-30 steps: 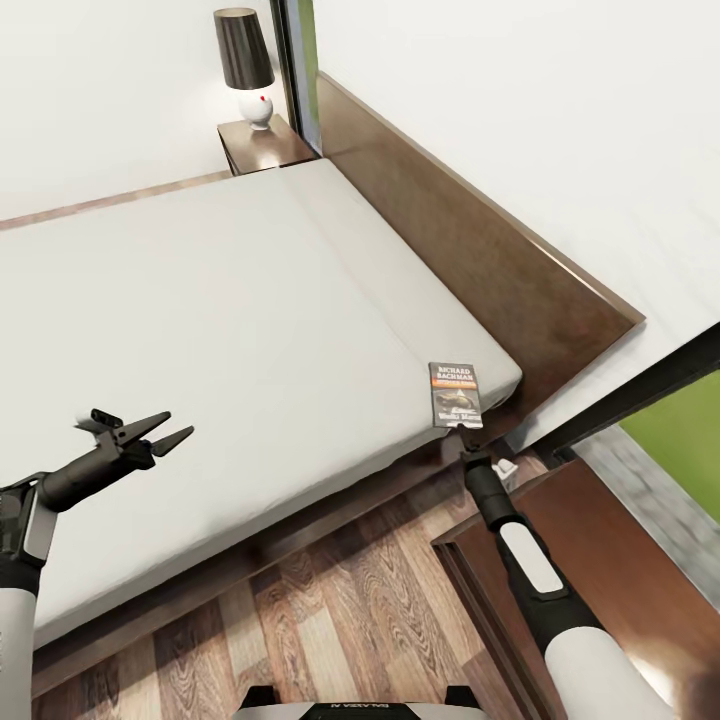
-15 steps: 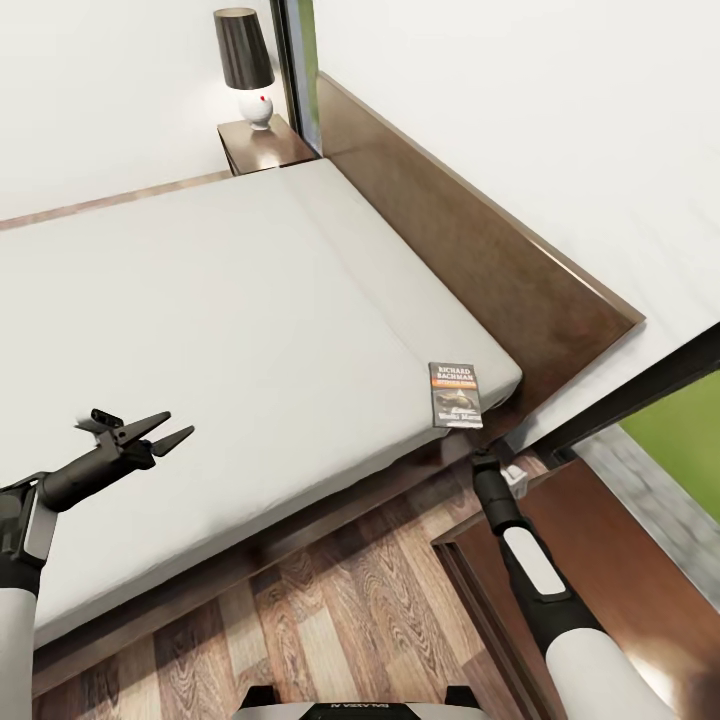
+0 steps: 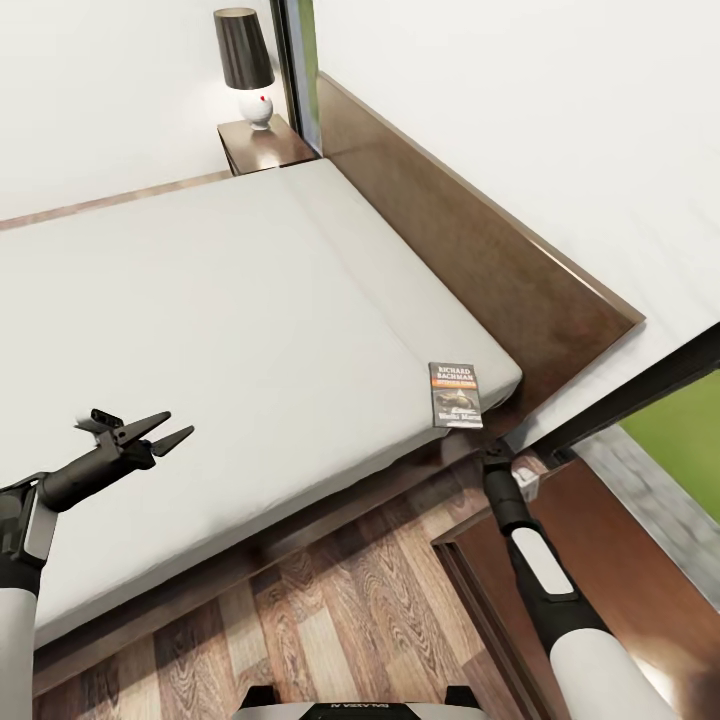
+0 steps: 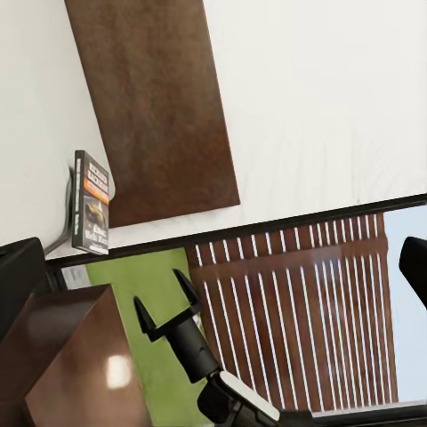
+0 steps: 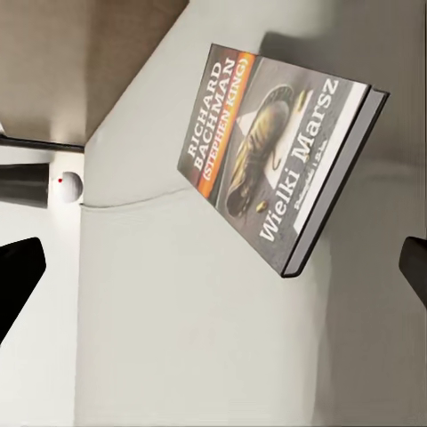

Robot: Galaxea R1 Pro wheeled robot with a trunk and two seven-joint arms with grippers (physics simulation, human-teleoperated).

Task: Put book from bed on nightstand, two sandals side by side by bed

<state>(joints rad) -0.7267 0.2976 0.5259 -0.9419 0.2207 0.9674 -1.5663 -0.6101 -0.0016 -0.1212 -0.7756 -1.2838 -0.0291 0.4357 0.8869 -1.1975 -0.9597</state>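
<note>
Bedroom, head view: the right tool (image 3: 497,455) has backed off from the book (image 3: 455,394) over the last sec. and now sits just below the bed (image 3: 230,320) edge, w/ the book untouched near the mattress corner by the headboard, so no grasp yet. In the right wrist view its fingers are spread wide, holding nothing, book (image 5: 276,156) between them but apart. Left tool (image 3: 160,432) hovers over the mattress, fingers parted, empty.
</note>
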